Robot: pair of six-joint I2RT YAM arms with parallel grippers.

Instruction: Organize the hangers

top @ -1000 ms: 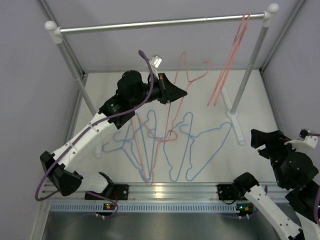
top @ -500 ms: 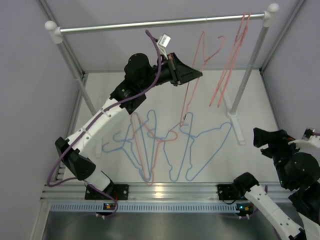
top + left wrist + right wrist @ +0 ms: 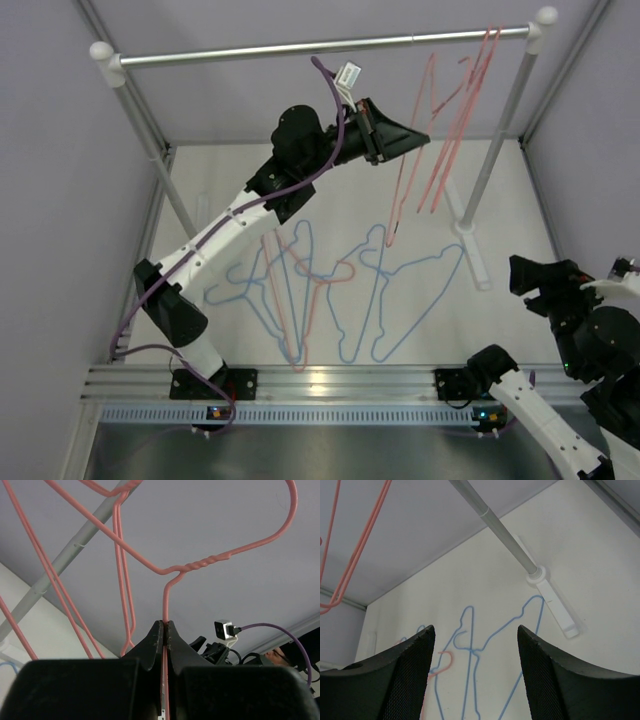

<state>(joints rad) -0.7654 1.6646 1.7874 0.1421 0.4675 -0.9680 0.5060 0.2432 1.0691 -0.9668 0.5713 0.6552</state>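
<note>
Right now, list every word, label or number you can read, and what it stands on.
No text is readable.
The small white plug on the left arm's purple cable has a dark patch, too small to read.
The thin pink wire hanger in the left gripper bears no print.

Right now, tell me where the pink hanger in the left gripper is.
Top view, upper centre-right: the pink hanger hangs clamped in the left gripper, near the rail, left of the pink hangers already hung.

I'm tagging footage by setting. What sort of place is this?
Probably a robotics lab cell, not a home: plain grey panels enclose a white table, the left arm and right arm are bolted to an aluminium base rail, and a garment rail holds pink hangers.
</note>
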